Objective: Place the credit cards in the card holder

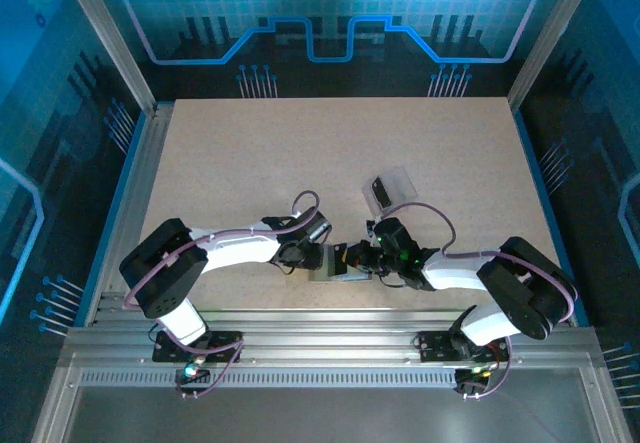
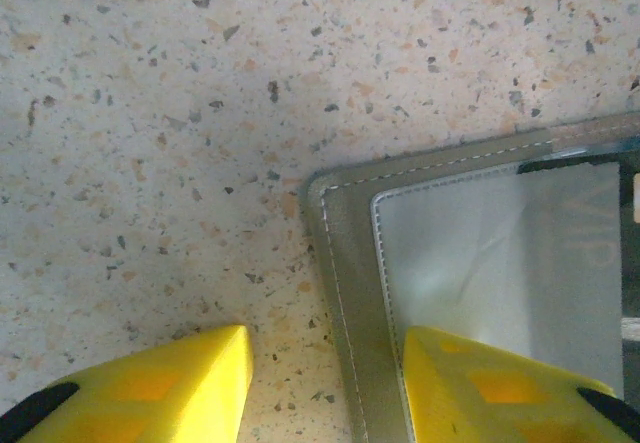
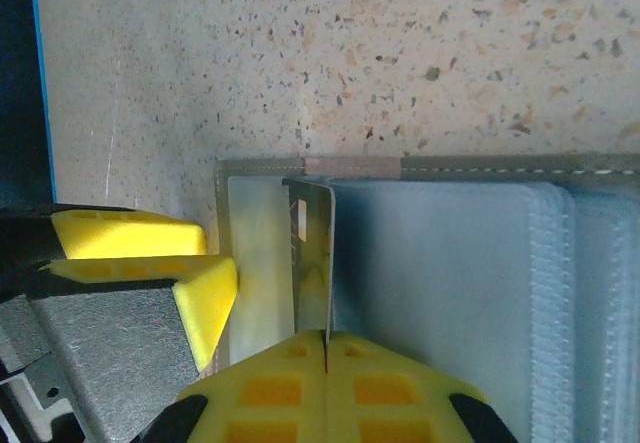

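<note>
Table (image 1: 250, 163): speckled beige, walled by blue-lit panels; the work sits mid-way along its near edge.
Left gripper (image 2: 325, 351): unclenched, grasping nothing; one finger over bare table, the other over the card holder's (image 2: 345, 283) left panel.
Risk, left: should that finger lift, we expect the holder to slide under the push.
Card holder: lies open, clear sleeves up; what they hold we cannot tell.
Right gripper (image 3: 326, 341): clamped on a credit card (image 3: 312, 253), upright at a sleeve's mouth.
Risk, right: a tilted card may snag the sleeve lip, bend or slip free.
Clear box (image 1: 395, 185): farther back, right of centre; contents unclear to us.
</note>
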Tool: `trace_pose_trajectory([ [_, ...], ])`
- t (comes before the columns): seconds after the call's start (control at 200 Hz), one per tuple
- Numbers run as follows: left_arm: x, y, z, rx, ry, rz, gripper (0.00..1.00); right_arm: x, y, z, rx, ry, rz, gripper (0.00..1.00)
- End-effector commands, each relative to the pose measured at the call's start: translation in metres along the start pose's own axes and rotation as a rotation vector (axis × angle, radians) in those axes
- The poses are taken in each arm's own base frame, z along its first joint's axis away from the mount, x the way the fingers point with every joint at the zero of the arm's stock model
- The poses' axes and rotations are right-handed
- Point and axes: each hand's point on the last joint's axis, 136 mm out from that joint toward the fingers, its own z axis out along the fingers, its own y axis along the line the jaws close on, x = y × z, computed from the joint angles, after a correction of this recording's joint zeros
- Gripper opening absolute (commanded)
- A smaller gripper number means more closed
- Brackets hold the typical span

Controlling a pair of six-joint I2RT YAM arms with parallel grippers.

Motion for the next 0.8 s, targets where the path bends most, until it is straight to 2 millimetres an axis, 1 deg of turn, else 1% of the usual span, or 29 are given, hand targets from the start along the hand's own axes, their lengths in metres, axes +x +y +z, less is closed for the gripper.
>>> trace_pose_trajectory([
  [0.0,0.035,0.014,0.014,-0.042,0.114,-0.010,0.46,0.020,-0.020,0.002,0.071,0.066,-0.010,0.00],
  [0.15,0.035,0.011,0.013,-0.024,0.117,-0.012,0.46,0.023,-0.012,0.012,0.060,0.087,-0.023,0.00],
  [0.315,0.034,0.010,0.008,-0.019,0.107,-0.012,0.46,0.023,-0.010,0.022,0.052,0.087,-0.011,0.00],
  [0.545,0.037,0.006,0.004,0.009,0.106,-0.020,0.44,0.024,0.003,0.033,0.045,0.092,-0.040,0.00],
  [0.69,0.035,0.004,-0.007,0.050,0.091,-0.040,0.46,0.026,-0.005,0.032,0.080,0.095,-0.046,0.00],
  [0.795,0.030,0.005,-0.018,0.138,0.086,-0.093,0.46,0.025,-0.008,0.029,0.102,0.091,-0.057,0.00],
])
